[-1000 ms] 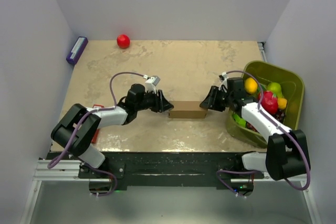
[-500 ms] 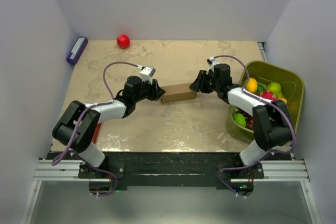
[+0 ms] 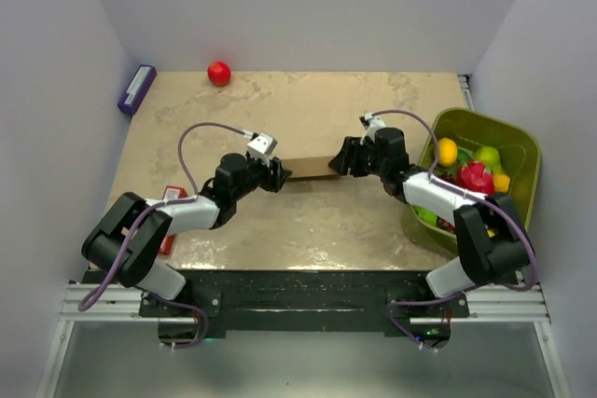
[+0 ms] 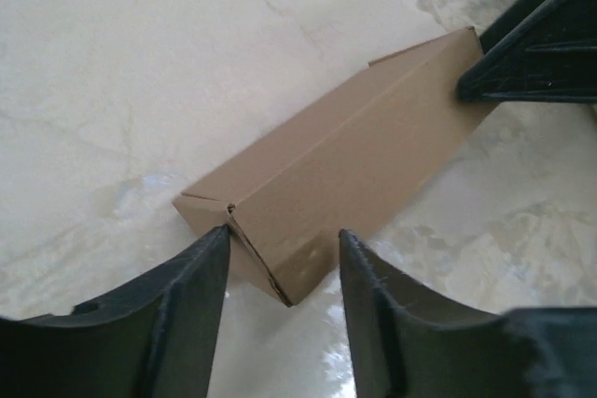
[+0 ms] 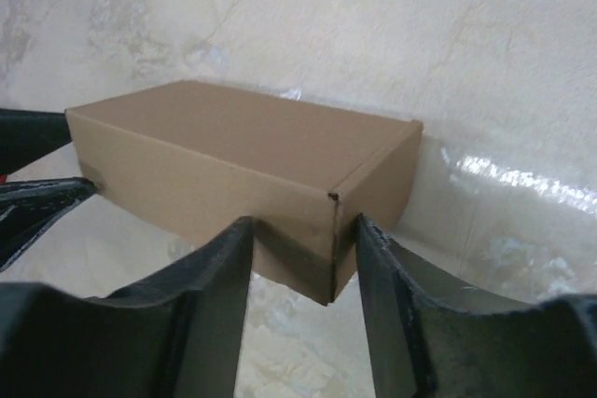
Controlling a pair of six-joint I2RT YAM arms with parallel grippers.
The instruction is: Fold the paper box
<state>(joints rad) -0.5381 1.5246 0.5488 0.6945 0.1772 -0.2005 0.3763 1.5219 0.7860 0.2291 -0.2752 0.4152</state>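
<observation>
Your left jaws stand parted astride one end corner of the box [image 4: 354, 165]. One finger sits close against the end face and the other against the long side, so the box is held. Your right jaws are parted too, astride a corner at the opposite end; those fingers hold the cardboard too.

There is one box, closed up and held up above the worktop [image 3: 326, 109], directly between the two pairs of jaws. Count one red ball [image 3: 219, 73] and one purple box [image 3: 136, 89], both far beyond the left jaws, at the back edge and the left wall. One red pack [image 3: 173, 192] lies to the left of the left jaws, partly under that arm. One green bin [image 3: 511, 133] of fruit sits just to the right of the right jaws.

Bare worktop lies on both long sides of the box. The bin crowds your right arm.
</observation>
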